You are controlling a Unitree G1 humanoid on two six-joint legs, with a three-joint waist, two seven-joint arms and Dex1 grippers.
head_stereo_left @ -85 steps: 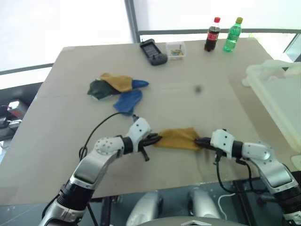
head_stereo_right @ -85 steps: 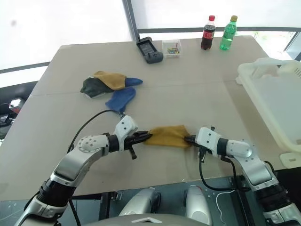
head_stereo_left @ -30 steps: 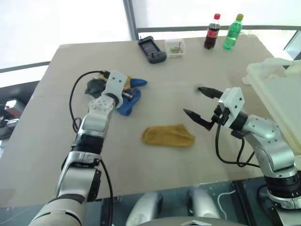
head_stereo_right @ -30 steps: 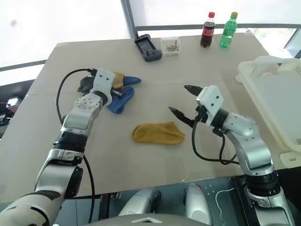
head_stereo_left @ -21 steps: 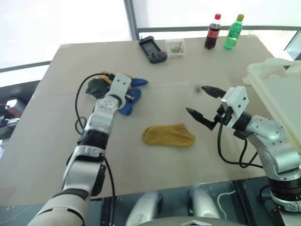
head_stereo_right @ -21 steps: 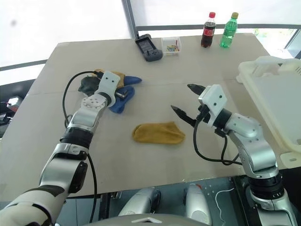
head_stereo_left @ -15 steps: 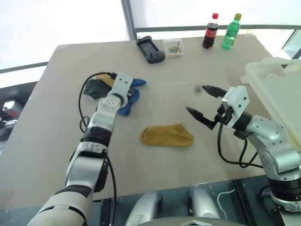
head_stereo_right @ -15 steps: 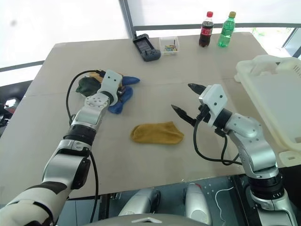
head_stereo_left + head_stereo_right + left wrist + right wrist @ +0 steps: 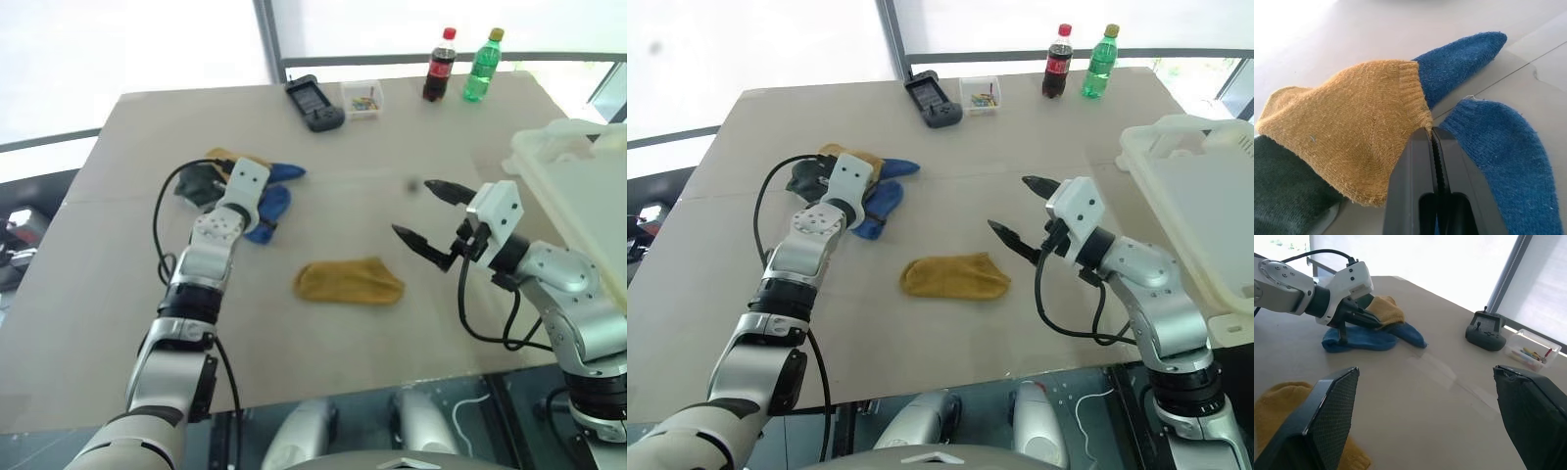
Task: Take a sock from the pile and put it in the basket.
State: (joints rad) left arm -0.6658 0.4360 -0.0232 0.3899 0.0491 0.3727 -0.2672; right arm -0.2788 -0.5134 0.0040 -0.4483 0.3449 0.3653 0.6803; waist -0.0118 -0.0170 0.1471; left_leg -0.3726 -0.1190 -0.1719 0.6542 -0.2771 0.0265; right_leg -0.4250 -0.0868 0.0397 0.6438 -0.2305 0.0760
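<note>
Mustard-yellow, bright blue and dark green soft socks, heaped in a small pile [image 9: 220, 176] at centre-left of the head view, on the flat beige desk [image 9: 127, 127]. Reached into that pile with the left hand [image 9: 1432, 133], its black fingers pressed fully together, tips right at the ribbed cuff corner of the pile's yellow sock [image 9: 1347, 142], with a blue sock [image 9: 1508, 161] just beside. Could not tell whether any fabric was pinched between them.

Held the right hand [image 9: 411, 207] over the desk at centre-right, its two black fingers spread wide, gripping nothing.

Showed, flat on the desk just below centre, a lone mustard-yellow sock [image 9: 348, 282], apart from both hands. Showed the large whitish translucent plastic basket [image 9: 1146, 147] with its thick rim at the right edge, well apart from the pile. Along the top, carried a dark handheld controller [image 9: 313, 101], a small clear plastic box of coloured bits [image 9: 362, 99], a dark cola bottle [image 9: 438, 68] and a green bottle [image 9: 482, 67].
</note>
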